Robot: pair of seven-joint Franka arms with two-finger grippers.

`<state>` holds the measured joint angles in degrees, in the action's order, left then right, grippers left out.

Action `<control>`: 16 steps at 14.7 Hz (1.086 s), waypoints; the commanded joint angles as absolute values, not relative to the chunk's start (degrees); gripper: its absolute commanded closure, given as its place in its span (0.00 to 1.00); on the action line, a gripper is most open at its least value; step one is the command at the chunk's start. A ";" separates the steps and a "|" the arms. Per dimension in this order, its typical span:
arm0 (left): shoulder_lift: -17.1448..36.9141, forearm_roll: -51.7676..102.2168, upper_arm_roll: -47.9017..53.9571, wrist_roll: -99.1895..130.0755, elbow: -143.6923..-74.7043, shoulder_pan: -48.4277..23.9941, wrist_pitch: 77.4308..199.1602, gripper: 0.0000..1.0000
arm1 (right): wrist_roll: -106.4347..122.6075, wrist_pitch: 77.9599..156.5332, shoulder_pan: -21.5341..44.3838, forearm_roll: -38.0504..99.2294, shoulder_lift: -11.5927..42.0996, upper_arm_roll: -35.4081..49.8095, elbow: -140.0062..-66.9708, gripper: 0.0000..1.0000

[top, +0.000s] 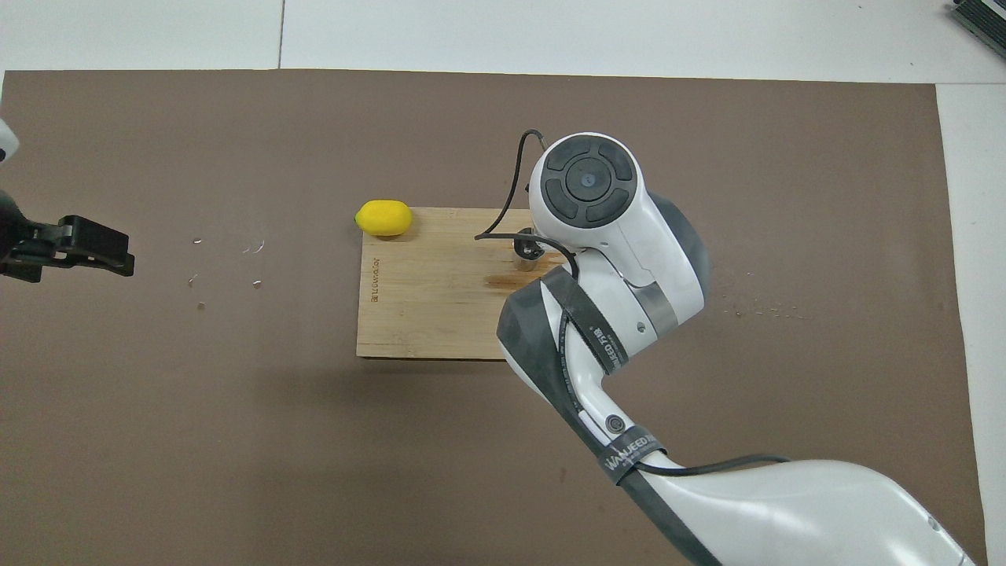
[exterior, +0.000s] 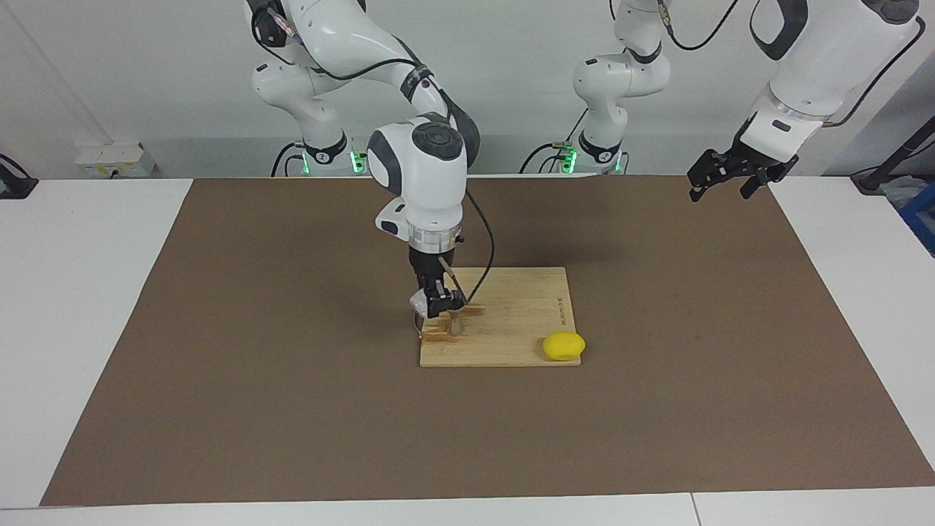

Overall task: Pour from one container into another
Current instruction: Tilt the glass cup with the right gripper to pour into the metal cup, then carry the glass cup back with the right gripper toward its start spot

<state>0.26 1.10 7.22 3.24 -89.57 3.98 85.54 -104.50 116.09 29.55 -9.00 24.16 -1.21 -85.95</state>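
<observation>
My right gripper (exterior: pixel 432 302) is shut on the small clear glass tumbler (exterior: pixel 418 300) and holds it tipped just above the metal jigger (exterior: pixel 455 326). The jigger stands on the wooden cutting board (exterior: pixel 515 303), near the board's corner toward the right arm's end. In the overhead view the jigger's rim (top: pixel 527 252) shows beside the right arm's wrist, which hides the gripper and tumbler. My left gripper (exterior: pixel 722 183) is open and empty, held in the air over the mat's edge at the left arm's end. It also shows in the overhead view (top: pixel 78 246).
A yellow lemon (exterior: pixel 563 345) lies at the board's corner farthest from the robots, also in the overhead view (top: pixel 383 218). Brown wet stains (exterior: pixel 442 337) mark the board around the jigger. A brown mat (exterior: pixel 292 365) covers the table.
</observation>
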 commanded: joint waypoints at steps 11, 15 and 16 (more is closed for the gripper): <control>-1.32 0.35 6.86 2.90 -91.32 3.69 85.78 0.00 | -103.28 115.40 22.60 6.49 24.35 -0.97 -84.55 1.00; -1.32 0.35 6.86 2.99 -91.32 3.60 85.78 0.00 | -96.87 114.43 19.08 12.38 23.29 -0.97 -86.65 1.00; -1.32 0.35 6.86 2.90 -91.32 3.69 85.78 0.00 | -95.90 114.43 18.46 12.91 22.94 -0.97 -87.44 1.00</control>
<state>0.26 1.10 7.22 3.24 -89.57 3.98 85.54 -98.80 114.99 20.19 10.37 24.16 -1.44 -85.66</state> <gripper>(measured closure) 0.000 0.498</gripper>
